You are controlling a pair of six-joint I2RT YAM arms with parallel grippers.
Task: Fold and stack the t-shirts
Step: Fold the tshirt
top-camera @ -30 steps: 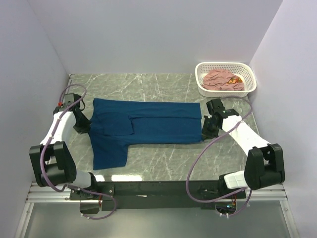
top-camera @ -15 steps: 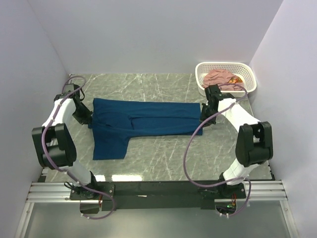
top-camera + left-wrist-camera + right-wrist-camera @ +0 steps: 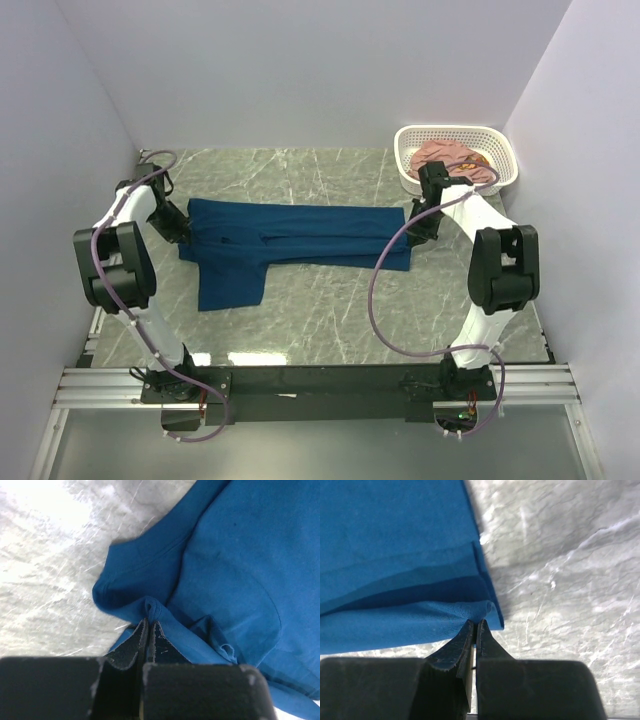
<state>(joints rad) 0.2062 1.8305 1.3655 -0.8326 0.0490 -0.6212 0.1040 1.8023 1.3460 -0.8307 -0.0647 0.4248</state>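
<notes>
No readable text, label or number anywhere.

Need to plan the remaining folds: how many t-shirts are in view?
2. A navy blue t-shirt lies partly folded on the table; a pink t-shirt sits crumpled in the white basket at the far right. More could be hidden under it.

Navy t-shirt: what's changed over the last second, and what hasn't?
Both arms swung away from their bases, carrying the near long edge of the navy t-shirt toward the far edge, so the body is now a narrower folded band. The left pincer and right pincer remain shut on that edge at either end. The sleeve still sticks out toward the near side. The pink t-shirt in the basket has not moved.
</notes>
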